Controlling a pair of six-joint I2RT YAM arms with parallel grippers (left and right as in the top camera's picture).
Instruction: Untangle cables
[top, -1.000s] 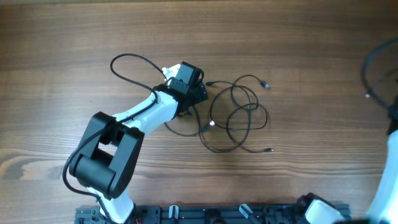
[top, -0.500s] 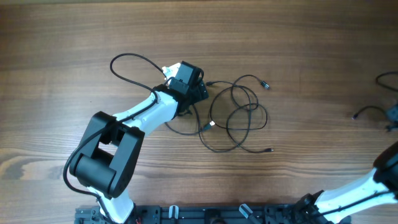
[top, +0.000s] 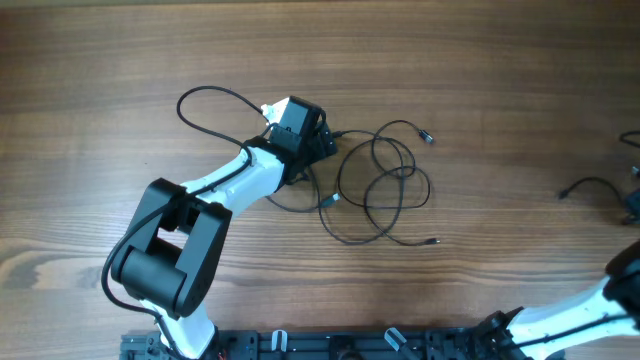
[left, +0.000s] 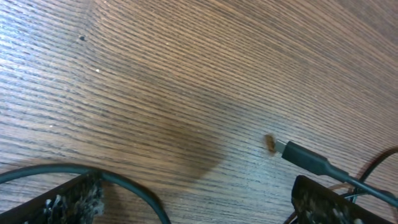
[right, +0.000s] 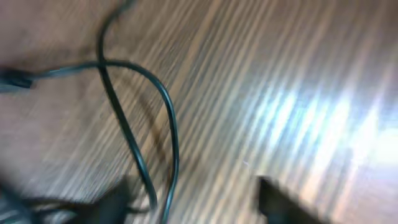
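Thin, limp, light cables (top: 380, 190) will likely drag and snag; I'd pinch near a plug (left: 305, 158) (stiffer there). Left fingers (left: 68, 202) spread wide, holding nothing; right fingers (right: 280, 193) apart, blurred.

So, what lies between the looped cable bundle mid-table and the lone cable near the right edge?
Nothing. In the overhead view, the stretch of table between the cable bundle and the lone cable is bare wood.

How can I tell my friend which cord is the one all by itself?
Start at the wooden table and go to its far right edge. A thin black cord lies there alone, far from the big looped tangle in the middle.
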